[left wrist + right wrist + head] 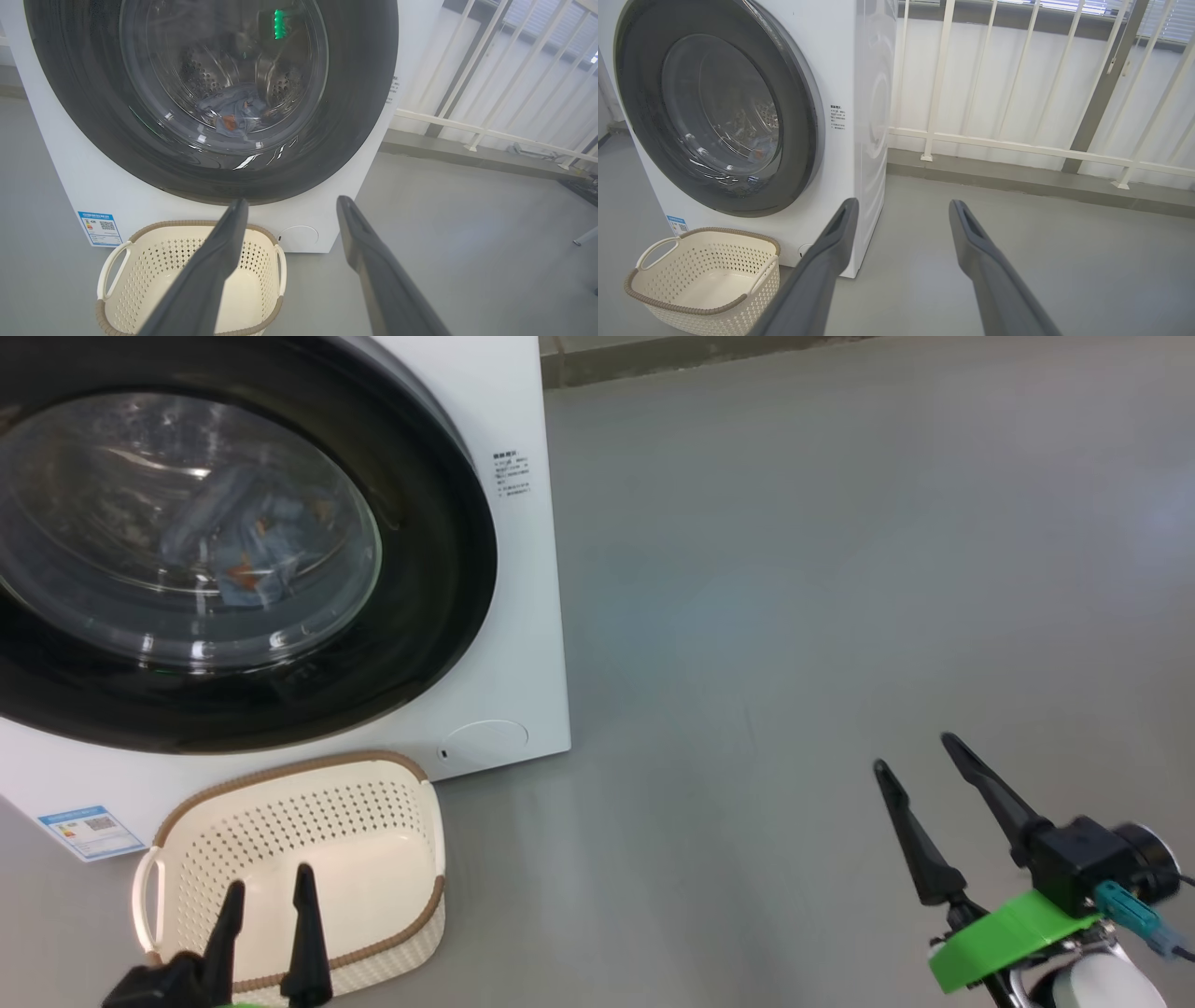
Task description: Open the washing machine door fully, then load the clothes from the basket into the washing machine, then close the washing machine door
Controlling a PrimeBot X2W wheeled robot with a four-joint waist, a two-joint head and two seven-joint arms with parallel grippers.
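Big white washing machine (523,644) at the left of the head view, with the washing machine door (439,569) shut flat against its front, glossy black rim flush all round. Behind the bulging glass, the clothes (245,549): a heap of blue fabric with orange-brown marks, low in the steel drum, so loaded already by the look of it. Just in front of the machine, on the grey floor (794,579), the basket (280,771), upright and bare inside, near enough for a short lift to the drum. Left gripper (268,879) on the near side of the basket, fingers spread wide, holding nothing. Right gripper (913,752) well apart to the right over bare floor, equally wide and empty. Probably both held clear of the door, with the task apparently finished.
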